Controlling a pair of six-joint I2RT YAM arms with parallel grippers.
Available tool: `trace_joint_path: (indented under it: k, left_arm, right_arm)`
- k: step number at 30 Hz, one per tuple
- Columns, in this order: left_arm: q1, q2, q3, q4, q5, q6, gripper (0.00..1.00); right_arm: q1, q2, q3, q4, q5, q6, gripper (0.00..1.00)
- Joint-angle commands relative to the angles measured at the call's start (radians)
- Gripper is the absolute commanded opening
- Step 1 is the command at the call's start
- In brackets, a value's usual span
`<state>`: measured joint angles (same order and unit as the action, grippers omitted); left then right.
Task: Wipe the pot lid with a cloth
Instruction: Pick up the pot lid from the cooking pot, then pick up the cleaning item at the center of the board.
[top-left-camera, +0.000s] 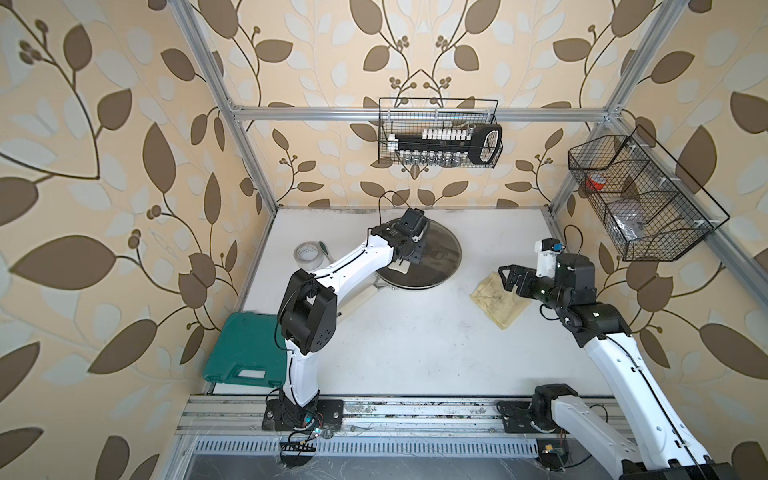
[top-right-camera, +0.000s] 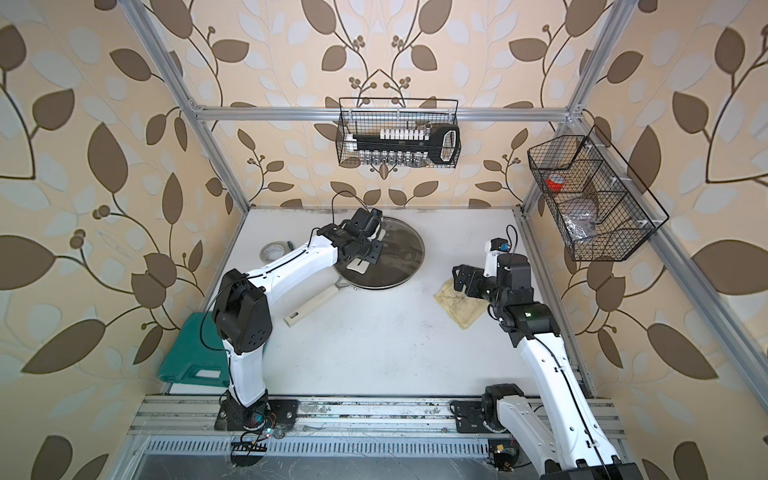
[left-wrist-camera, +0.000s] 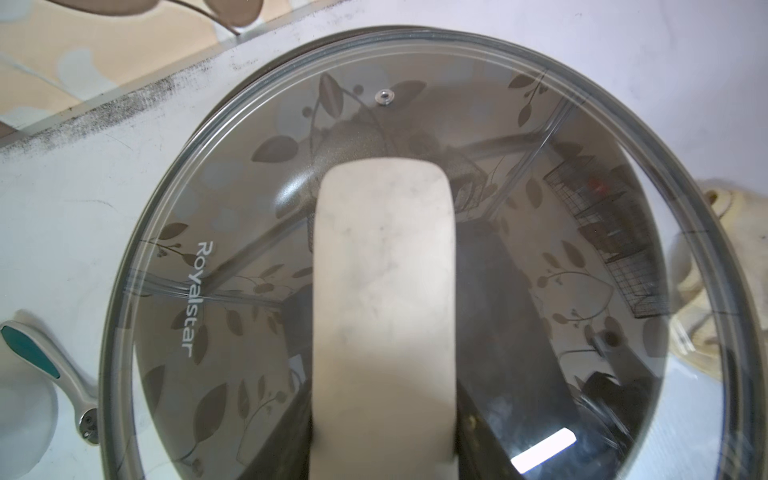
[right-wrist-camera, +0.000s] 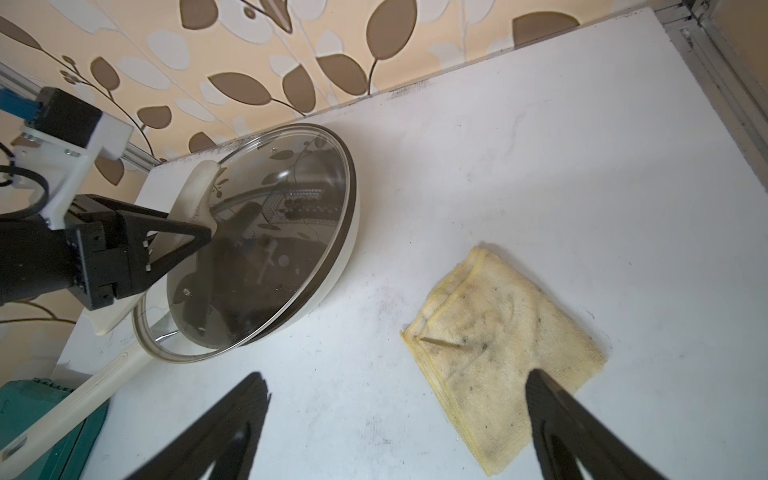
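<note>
Here the left jaws are clamped tight on the cream bar handle (left-wrist-camera: 382, 291) of the pot lid (top-left-camera: 440, 253), which sits over the dark frying pan (top-right-camera: 309, 309) near the far edge of the surface (top-left-camera: 415, 353) (whether flat or tipped, I cannot tell). The right jaws stand wide apart and hold nothing, hanging over the cloth (right-wrist-camera: 498, 345), which lies folded by the right edge, apart from the lid.
</note>
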<state>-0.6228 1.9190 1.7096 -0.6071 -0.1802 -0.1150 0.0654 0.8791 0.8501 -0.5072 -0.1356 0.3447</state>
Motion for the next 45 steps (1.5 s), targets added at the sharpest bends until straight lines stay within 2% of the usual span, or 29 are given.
trace_joint_path:
  k: [1,9,15,19,28,40,45]
  left_arm:
    - [-0.007,-0.169,0.074,0.192,-0.024,-0.008,0.0]
    - [0.021,-0.221,0.004,0.263,0.013,-0.075,0.0]
    - [0.109,-0.294,-0.093,0.378,0.182,-0.251,0.0]
    - [0.192,-0.356,-0.181,0.489,0.339,-0.378,0.0]
    - [0.296,-0.44,-0.273,0.645,0.593,-0.557,0.0]
    - [0.383,-0.541,-0.423,0.869,0.751,-0.881,0.0]
    - [0.386,-0.554,-0.448,0.906,0.808,-0.944,0.0]
  right_arm:
    - [0.0,0.002,0.012,0.004,-0.016,0.011,0.96]
    - [0.0,0.018,0.012,0.007,-0.022,0.017,0.96]
    - [-0.001,0.029,0.019,-0.003,-0.036,0.024,0.96]
    - [-0.008,0.067,0.037,-0.033,-0.056,0.041,0.96]
    - [-0.009,0.207,0.065,-0.102,-0.002,0.066,0.96]
    - [0.007,0.471,0.125,-0.165,0.087,0.078,0.96]
    - [0.011,0.577,0.148,-0.162,0.101,0.103,0.96]
